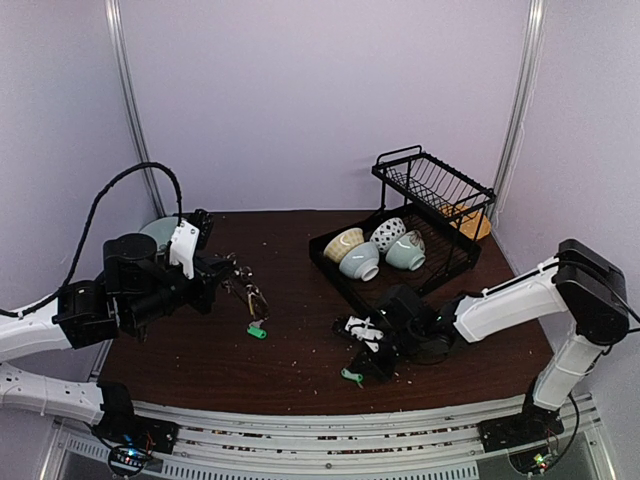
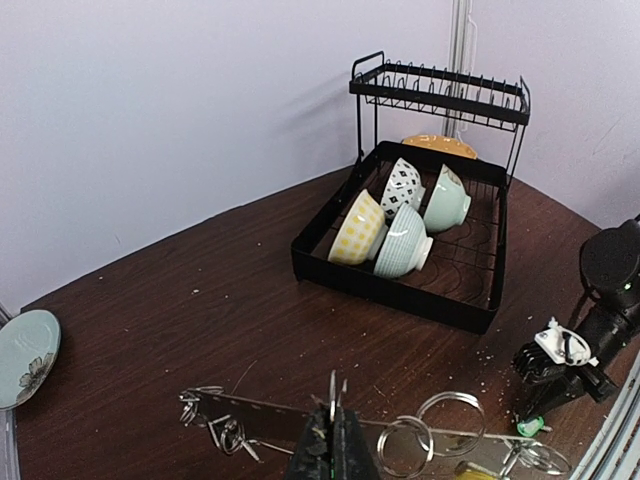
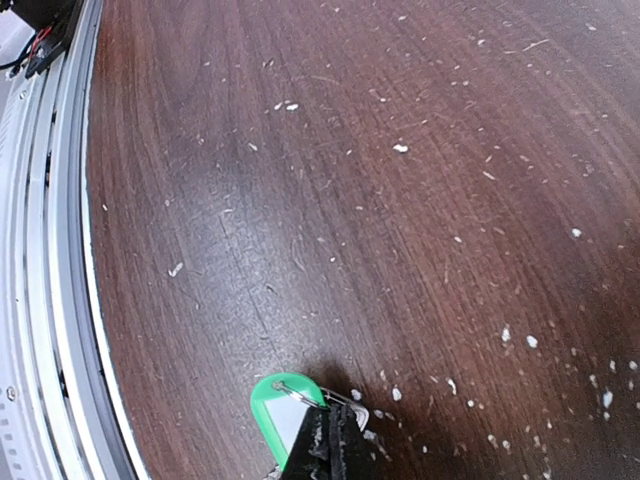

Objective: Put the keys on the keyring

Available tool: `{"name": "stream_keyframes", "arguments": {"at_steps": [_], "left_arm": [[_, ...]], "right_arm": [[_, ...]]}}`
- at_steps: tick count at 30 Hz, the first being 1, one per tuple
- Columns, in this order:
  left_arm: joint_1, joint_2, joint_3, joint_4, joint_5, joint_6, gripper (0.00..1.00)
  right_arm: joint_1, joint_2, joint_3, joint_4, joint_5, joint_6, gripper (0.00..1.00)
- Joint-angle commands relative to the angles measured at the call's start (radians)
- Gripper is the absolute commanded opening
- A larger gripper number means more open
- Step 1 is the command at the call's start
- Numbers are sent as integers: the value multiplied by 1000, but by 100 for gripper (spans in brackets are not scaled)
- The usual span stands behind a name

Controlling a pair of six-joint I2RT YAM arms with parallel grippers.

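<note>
My left gripper [image 1: 222,272] [image 2: 335,425] is shut on the keyring [image 2: 262,407], a thin wire loop seen nearly edge-on across the bottom of the left wrist view. Small split rings [image 2: 448,410] and keys [image 1: 248,297] hang on it, among them a yellow head [image 2: 477,471]. My right gripper [image 1: 366,357] [image 3: 336,425] is low at the table's front middle. It is shut on the small wire ring of a green-tagged key [image 3: 278,420] [image 1: 351,377], whose tag sticks out to the left of the fingertips.
A black dish rack [image 1: 468,255] with several bowls [image 1: 362,262] stands at the back right. A pale plate [image 2: 24,356] lies at the far left. White crumbs dot the dark wooden table [image 3: 330,180], and a metal rail [image 3: 45,300] runs along its front edge.
</note>
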Motion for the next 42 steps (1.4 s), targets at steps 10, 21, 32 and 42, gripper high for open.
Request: {"name": "stream_keyframes", "arguments": {"at_steps": [10,21,32,42], "left_arm": [[2,57,39,105,73,74,0],[-8,75,26,219,215,163,0],[-8,60,2,166,97,85,0],[-8,78,6,168,107,92,0]], "right_arm": [[5,-238,91,-158,74,108,0],[4,-361,173,-257,113,140,0],[-92,-57,229,-318,199,296,32],[-88,103,204,-201,141,364,40]]}}
